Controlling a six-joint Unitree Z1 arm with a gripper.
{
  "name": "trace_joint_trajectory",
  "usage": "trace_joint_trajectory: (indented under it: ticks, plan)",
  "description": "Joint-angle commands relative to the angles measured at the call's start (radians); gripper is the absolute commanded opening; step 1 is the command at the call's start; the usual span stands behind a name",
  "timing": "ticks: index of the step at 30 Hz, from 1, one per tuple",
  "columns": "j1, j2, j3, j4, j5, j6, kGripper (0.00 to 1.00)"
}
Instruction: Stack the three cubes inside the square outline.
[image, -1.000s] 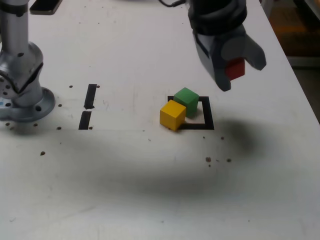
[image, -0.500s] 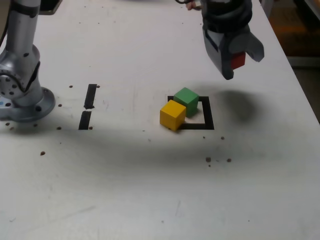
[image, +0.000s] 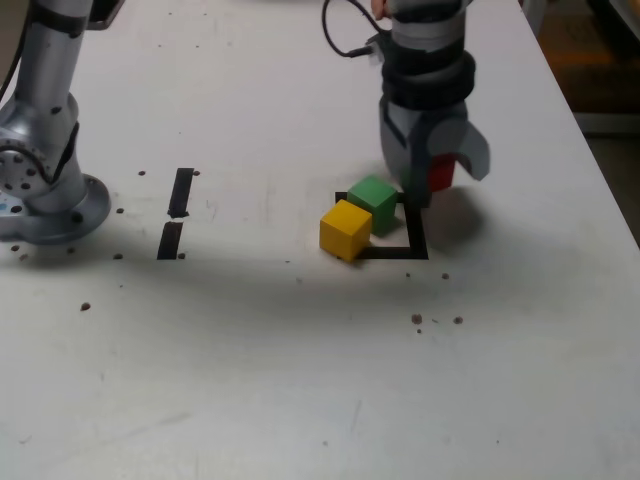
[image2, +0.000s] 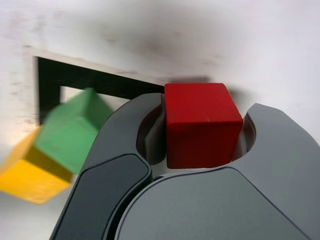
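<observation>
My gripper (image: 437, 178) is shut on the red cube (image: 441, 174), which fills the gap between the grey fingers (image2: 120, 150) in the wrist view as red cube (image2: 201, 123). It hangs low over the far right corner of the square outline (image: 415, 238), beside the green cube (image: 373, 201). The green cube sits inside the outline's left part. The yellow cube (image: 345, 229) touches it at the front and lies across the outline's left edge. In the wrist view the green cube (image2: 72, 132), the yellow cube (image2: 30, 167) and the square outline (image2: 90, 80) appear blurred.
The arm's silver base (image: 40, 150) stands at the exterior view's left. Two short black tape strips (image: 176, 210) lie on the white table (image: 300, 380) between base and cubes. Small dark specks (image: 430, 320) dot the table. The table's right edge (image: 600, 170) runs well to the right of the gripper.
The gripper, holding the red cube, has come down and moved left in the exterior view, from high above the table's far right to just beside the green cube at the outline.
</observation>
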Motion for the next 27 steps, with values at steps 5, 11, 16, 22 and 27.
trace_joint_trajectory:
  ticks: [5,11,16,22,27]
  plan:
    - [0.001,-0.076,0.102,-0.002,-0.06,0.003,0.0]
    - [-0.004,-0.161,0.224,0.011,-0.13,0.025,0.0]
    - [-0.027,-0.256,0.35,0.054,-0.216,0.031,0.0]
    - [-0.055,-0.382,0.489,0.094,-0.31,0.031,0.0]
    - [-0.061,-0.47,0.502,0.079,-0.25,0.033,0.0]
